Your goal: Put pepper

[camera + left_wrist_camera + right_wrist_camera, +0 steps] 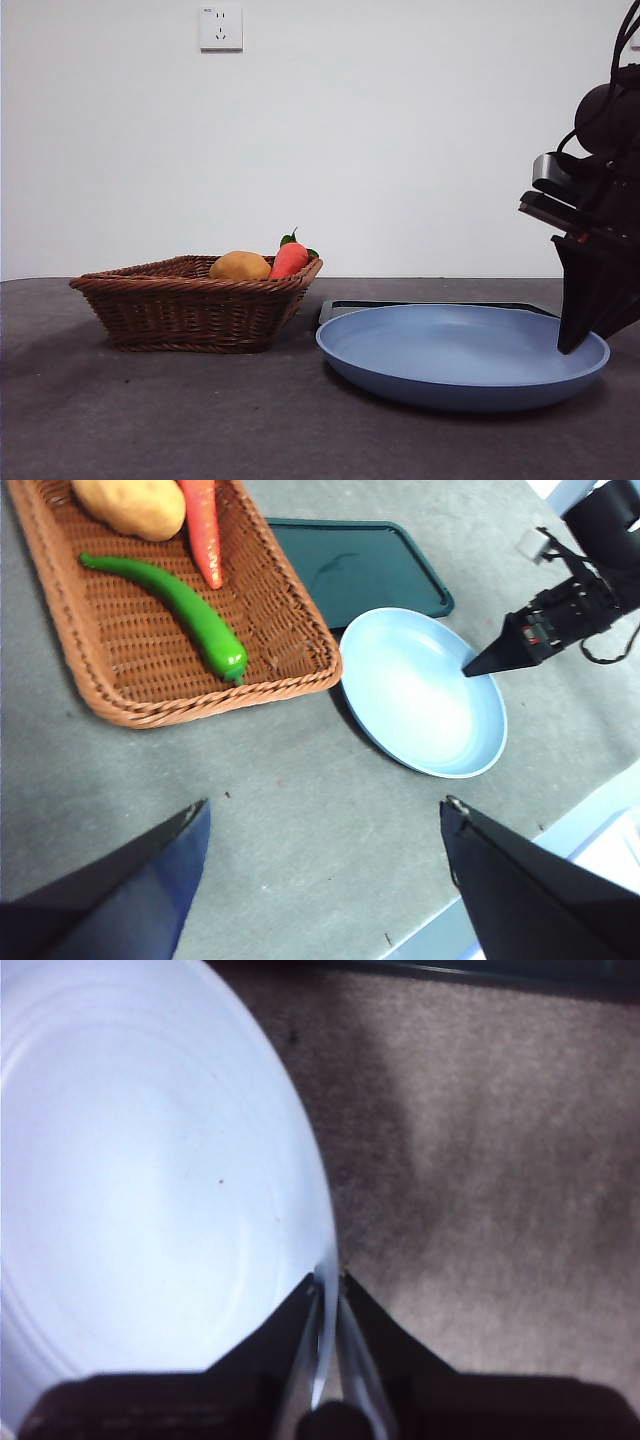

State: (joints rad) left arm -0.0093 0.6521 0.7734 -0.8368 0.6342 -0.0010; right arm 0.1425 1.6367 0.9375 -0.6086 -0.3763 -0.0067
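Right gripper [327, 1285] pinches the blue plate's [420, 695] rim, jaws nearly together – left gripper [325, 825] spread wide, high over the table. Green pepper [175, 605] lies untouched in the wicker basket [120, 705] – you're steadying the plate; next, send the left down for it

The basket [120, 640] is rough woven wicker, the pepper [180, 605] is smooth and shiny, the plate [425, 695] is smooth, and the counter [300, 820] looks dull and grainy

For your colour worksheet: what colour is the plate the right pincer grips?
Pale blue. The plate shows best in the left wrist view, its rim in the right pincer.
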